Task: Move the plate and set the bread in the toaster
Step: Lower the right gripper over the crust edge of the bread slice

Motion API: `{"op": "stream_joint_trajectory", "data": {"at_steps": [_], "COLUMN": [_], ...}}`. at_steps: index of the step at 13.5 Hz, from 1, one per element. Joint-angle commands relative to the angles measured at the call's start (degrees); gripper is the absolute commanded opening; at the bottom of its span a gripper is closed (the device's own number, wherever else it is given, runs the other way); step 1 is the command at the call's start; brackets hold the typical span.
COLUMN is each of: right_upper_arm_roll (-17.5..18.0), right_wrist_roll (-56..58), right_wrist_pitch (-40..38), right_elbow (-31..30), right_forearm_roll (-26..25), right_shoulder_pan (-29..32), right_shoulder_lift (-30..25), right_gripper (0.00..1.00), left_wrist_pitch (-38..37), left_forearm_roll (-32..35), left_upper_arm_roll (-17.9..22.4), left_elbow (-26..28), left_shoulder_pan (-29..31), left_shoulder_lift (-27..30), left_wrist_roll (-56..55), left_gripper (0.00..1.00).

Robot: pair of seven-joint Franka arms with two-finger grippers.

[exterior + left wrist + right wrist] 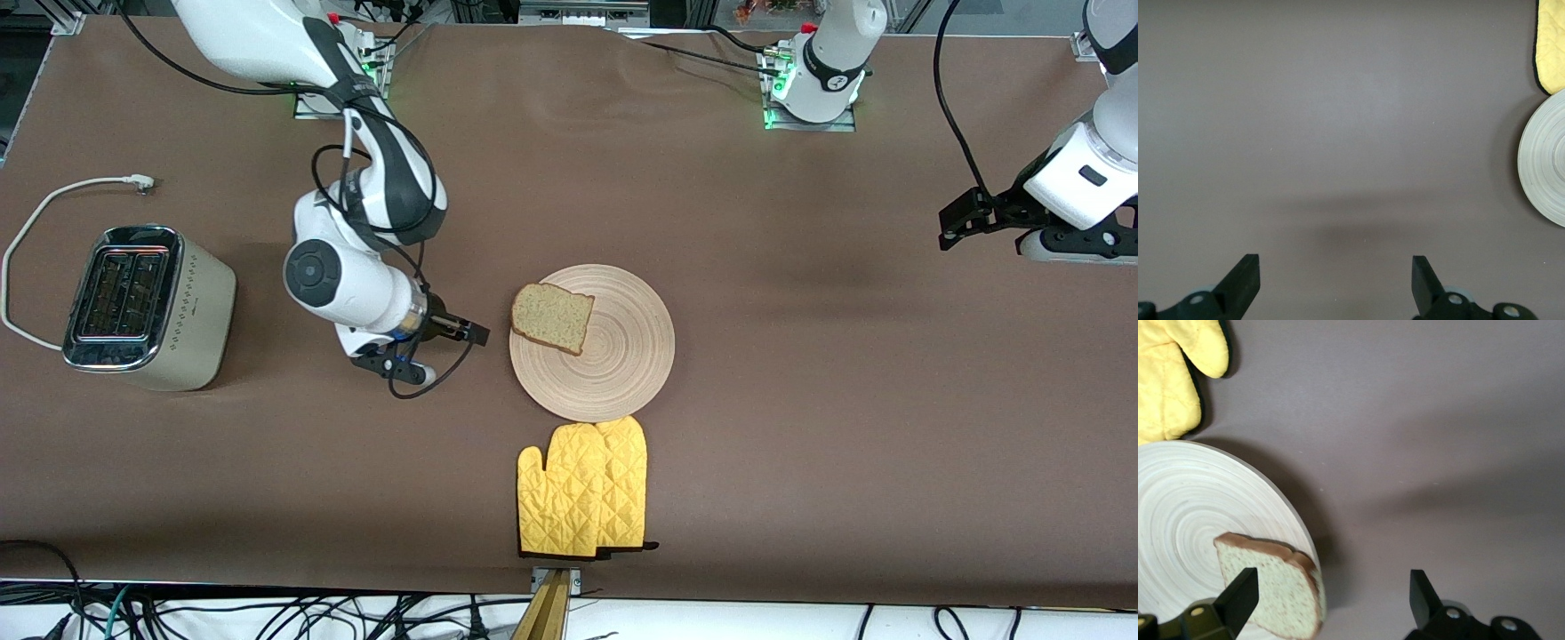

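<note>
The pale wooden plate (622, 356) lies mid-table with the bread slice (553, 317) on it, overhanging the rim toward the right arm's end. The cream toaster (147, 307) stands at that end, both slots up. My right gripper (469, 340) is open and empty, low beside the plate's rim between toaster and plate. In the right wrist view my right gripper (1331, 587) spans the bread's (1275, 593) crust edge and the plate's (1191, 500) rim without touching. My left gripper (949, 227) is open and empty, waiting over bare table at the left arm's end; it shows in its wrist view (1335, 267).
A pair of yellow oven mitts (582, 489) lies nearer to the front camera than the plate, touching its rim. The toaster's white cord (53, 200) loops on the table by the toaster. The left wrist view shows the plate's edge (1548, 160) and a mitt (1551, 40).
</note>
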State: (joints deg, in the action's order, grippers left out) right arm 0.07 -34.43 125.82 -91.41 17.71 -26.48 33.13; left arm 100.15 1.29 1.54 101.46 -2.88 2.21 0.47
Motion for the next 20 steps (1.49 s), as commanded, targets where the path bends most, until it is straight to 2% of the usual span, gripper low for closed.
{"op": "stream_joint_trajectory", "data": {"at_steps": [1,6,13,20], "right_upper_arm_roll": [-0.3,-0.3,-0.3,-0.3], "right_wrist_roll": [-2.0,-2.0,-3.7,-3.2], "right_wrist_pitch": [3.7,4.3,9.8,8.5], "right_elbow": [0.3,0.4,0.5,0.4], "right_forearm_roll": [0.7,0.9,3.3,3.2], "right_shoulder_pan": [-2.1,-4.0,-7.9,-9.1], "right_shoulder_lift": [1.8,4.0,7.3,7.4], "right_gripper": [1.00,1.00,1.00,1.00], "left_wrist_pitch": [-0.5,-0.5,-0.5,-0.5], "left_forearm_roll": [0.9,0.8,0.8,0.8], "left_upper_arm_roll": [-0.3,-0.2,-0.4,-0.4], "left_elbow": [-1.1,-1.1,-1.1,-1.1], "left_shoulder_pan": [0.2,0.2,0.2,0.2], "left_shoulder_lift": [-0.2,-0.2,-0.2,-0.2], "left_wrist_roll": [-0.4,0.0,-0.2,-0.2], "left_gripper": [1.00,1.00,1.00,1.00]}}
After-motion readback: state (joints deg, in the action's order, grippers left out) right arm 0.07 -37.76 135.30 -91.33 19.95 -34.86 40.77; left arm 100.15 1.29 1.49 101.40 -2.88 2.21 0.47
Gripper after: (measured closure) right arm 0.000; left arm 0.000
